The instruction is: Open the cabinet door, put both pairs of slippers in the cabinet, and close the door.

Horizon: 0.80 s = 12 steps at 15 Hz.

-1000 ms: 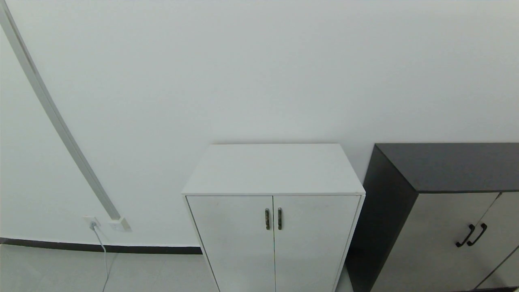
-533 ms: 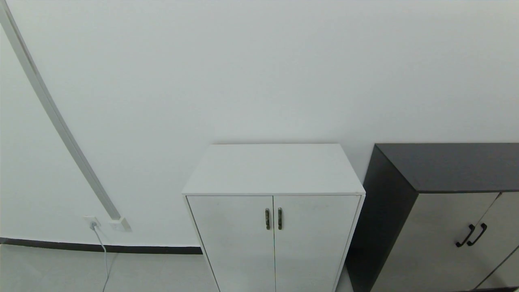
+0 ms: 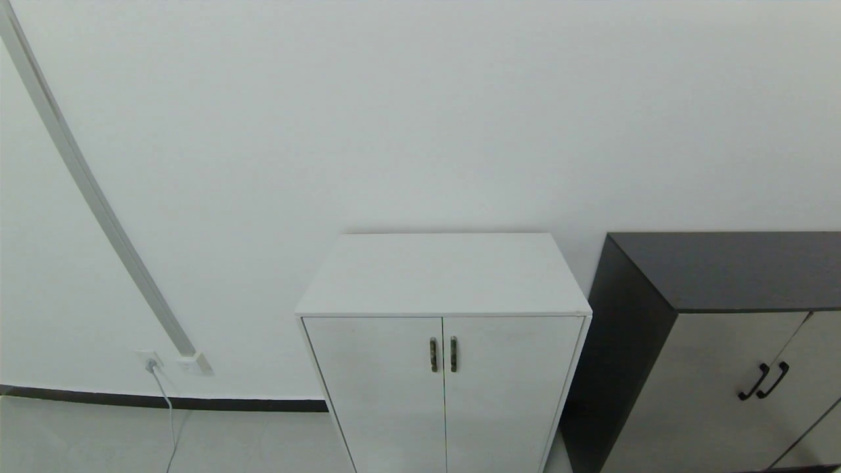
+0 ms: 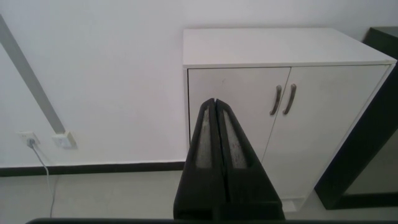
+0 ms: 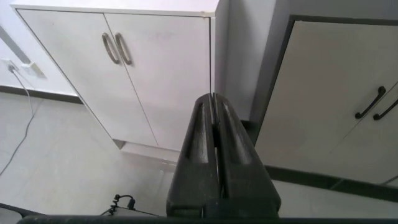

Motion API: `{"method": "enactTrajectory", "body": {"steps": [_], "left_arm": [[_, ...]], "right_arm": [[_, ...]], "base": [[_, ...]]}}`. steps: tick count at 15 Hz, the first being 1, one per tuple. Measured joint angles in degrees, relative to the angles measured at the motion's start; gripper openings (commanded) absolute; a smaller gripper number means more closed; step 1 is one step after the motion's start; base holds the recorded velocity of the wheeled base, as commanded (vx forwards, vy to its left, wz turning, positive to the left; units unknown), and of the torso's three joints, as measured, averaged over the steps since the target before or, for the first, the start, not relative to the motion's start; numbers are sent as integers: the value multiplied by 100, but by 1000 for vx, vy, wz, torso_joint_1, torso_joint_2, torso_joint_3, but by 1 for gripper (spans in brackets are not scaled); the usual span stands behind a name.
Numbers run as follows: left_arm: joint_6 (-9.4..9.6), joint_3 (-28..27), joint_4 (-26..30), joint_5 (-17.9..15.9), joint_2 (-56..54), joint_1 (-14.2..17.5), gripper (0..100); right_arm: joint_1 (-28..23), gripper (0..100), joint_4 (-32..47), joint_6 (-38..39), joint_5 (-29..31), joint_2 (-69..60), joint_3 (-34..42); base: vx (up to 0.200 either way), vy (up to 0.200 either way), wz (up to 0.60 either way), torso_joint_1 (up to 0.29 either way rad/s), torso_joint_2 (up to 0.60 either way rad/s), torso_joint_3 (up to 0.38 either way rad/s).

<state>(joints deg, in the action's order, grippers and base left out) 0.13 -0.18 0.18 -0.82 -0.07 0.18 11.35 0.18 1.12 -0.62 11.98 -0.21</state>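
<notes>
White cabinet (image 3: 443, 282) dead ahead against wall, both doors shut, twin handles (image 3: 443, 355) side by side at centre seam. Left gripper (image 4: 215, 104) fingers pressed together, empty, apart from cabinet front. Right gripper (image 5: 213, 99) same, fingers together, empty. Dark cabinet (image 3: 716, 269) at white one's 3 o'clock, doors shut. Wall socket (image 3: 150, 360) at 9 o'clock, cable (image 3: 169, 420) trailing to floor

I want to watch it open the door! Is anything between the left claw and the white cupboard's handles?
Nothing visible. The shut left gripper hangs before the white two-door cabinet, with open air between it and the metal bar handles.
</notes>
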Motion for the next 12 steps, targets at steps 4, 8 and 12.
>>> {"method": "enactTrajectory", "body": {"steps": [4, 8, 12], "left_arm": [[-9, 0, 0, 2, 0, -5, 0], [-11, 0, 0, 4, 0, 0, 0], [-13, 0, 0, 4, 0, -5, 0]], "right_arm": [[6, 0, 6, -33, 22, 118, 2], [-430, 0, 9, -271, 73, -118, -6], [-870, 0, 2, -304, 65, -636, -4]], "base": [[0, 0, 0, 0, 0, 0], [0, 0, 0, 0, 0, 0], [0, 0, 0, 0, 0, 0]]}}
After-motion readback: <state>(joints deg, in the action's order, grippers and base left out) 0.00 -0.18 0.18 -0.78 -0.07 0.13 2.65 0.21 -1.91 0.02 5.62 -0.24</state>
